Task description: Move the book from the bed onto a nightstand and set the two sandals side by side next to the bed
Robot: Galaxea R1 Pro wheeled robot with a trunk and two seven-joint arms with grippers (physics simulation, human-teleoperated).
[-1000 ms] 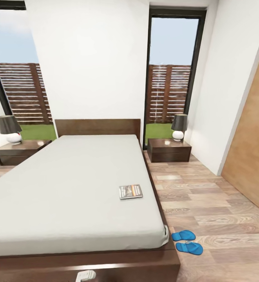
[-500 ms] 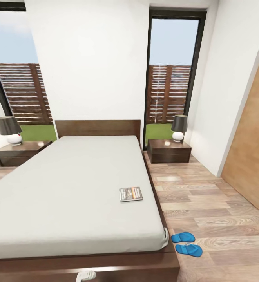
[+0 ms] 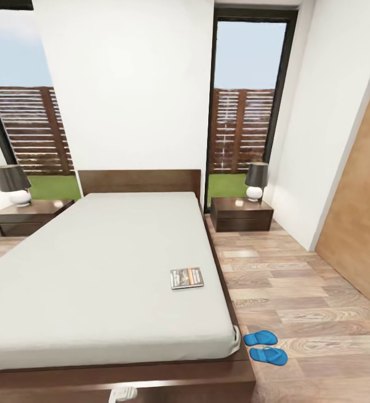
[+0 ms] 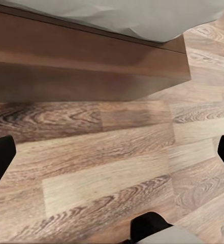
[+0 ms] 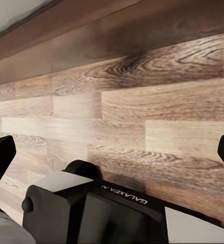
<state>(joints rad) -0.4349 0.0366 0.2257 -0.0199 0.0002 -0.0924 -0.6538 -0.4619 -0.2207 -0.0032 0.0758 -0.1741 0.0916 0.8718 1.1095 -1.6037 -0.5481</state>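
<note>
On the white mattress of the dark-framed bed, near its right edge, the thin grey-and-orange paperback book could slide off if nudged carelessly; both grippers hang released, empty.

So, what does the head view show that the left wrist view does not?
Head view alone: the thin dark paperback book lying on the mattress, the two bright blue flip-flop sandals on the floor by the bed's corner, two dark wooden nightstands with lamps. Left wrist view alone: the open left pincer over bare planks. Both: the white-mattressed bed, the wood-plank floor.
</note>
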